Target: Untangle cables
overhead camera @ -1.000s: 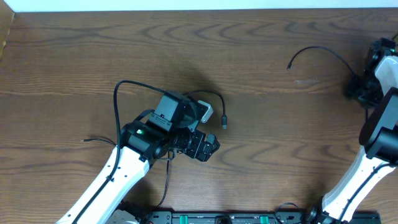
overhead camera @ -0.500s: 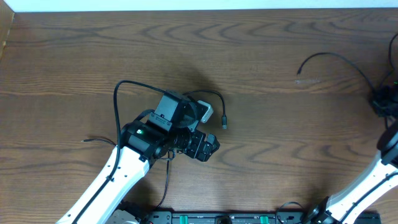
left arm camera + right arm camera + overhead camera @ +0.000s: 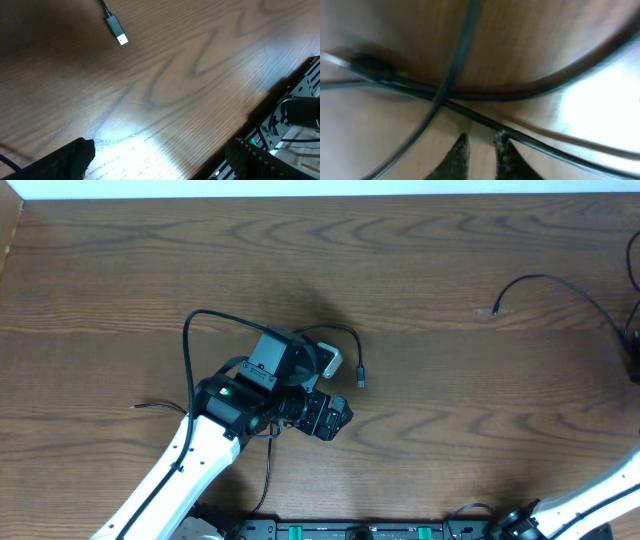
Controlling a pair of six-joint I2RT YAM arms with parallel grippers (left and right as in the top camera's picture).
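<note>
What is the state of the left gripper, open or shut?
Open: the left gripper shows its fingers far apart in the wrist view, only table between them.

Left end effector (image 3: 159, 159) spread wide, its arm (image 3: 180, 455) angled inward; right end effector (image 3: 481, 150) pinched together

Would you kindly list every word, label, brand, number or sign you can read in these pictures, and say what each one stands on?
No text can be read in any view.
Plug: bare metal tip and black shell, no marking visible.
Left arm: only a green light shows, no legible label.
Cables in the right wrist view: blurred, nothing printed shows.
</note>
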